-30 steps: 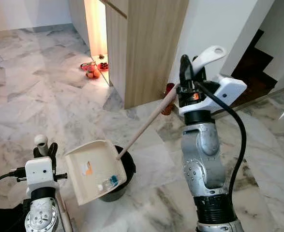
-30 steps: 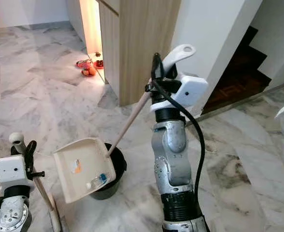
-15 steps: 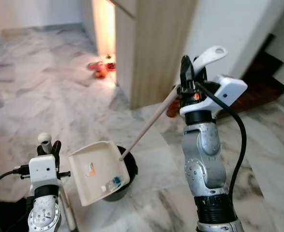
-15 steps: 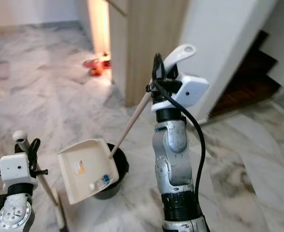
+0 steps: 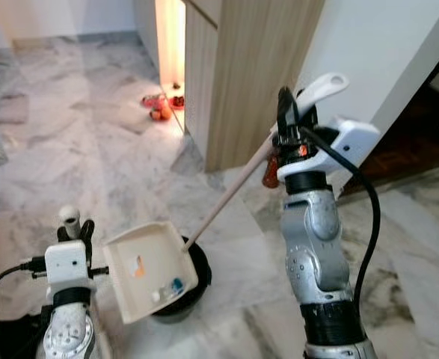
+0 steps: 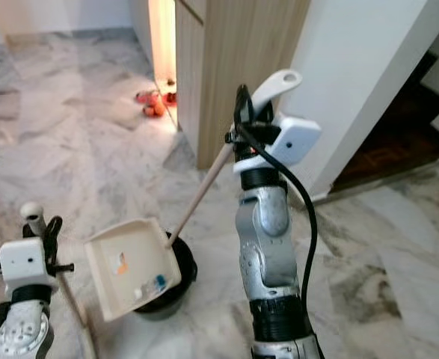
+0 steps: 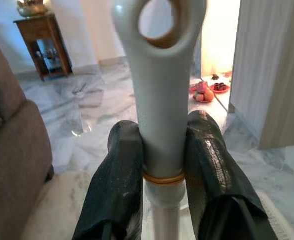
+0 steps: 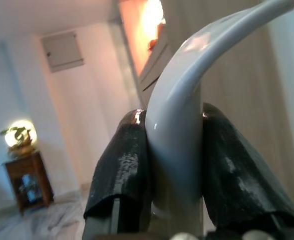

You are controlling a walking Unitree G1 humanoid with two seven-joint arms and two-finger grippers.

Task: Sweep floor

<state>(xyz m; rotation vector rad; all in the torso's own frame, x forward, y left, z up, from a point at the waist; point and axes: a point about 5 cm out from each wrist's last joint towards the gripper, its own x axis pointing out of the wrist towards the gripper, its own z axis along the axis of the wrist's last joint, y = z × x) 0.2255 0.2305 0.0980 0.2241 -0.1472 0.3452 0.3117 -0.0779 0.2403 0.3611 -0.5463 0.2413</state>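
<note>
Since the earlier frame the head camera had swung a little, so the wooden cabinet point(image 5: 256, 75) and the marble floor point(image 5: 69, 149) sat differently, while both arms kept their grips and the dustpan point(image 5: 150, 269) stayed tilted over the black bin point(image 5: 197, 273).

That floor ran across the whole scene, with the cabinet standing at its far side beside a white wall point(image 5: 376, 52). A brown sofa point(image 7: 11, 150) edged the left wrist view, and a small wooden side table point(image 7: 39, 42) stood by the far wall.

The right gripper point(image 5: 286, 123), raised well above the floor, was closed tight around the white handle point(image 8: 179, 135) at the top of the dustpan's long wooden pole point(image 5: 230, 191). From there the pole slanted down to the cream pan, which hung open-faced over the bin's rim with a few bits of litter point(image 5: 170, 288) in its lower corner.

The left gripper point(image 7: 162, 150), low at the near edge of the floor, was clamped on the pale grey broom handle point(image 7: 159, 85), just under its hanging loop.

Red slippers point(image 5: 163, 108) lay on the floor by the lit opening beside the cabinet.
</note>
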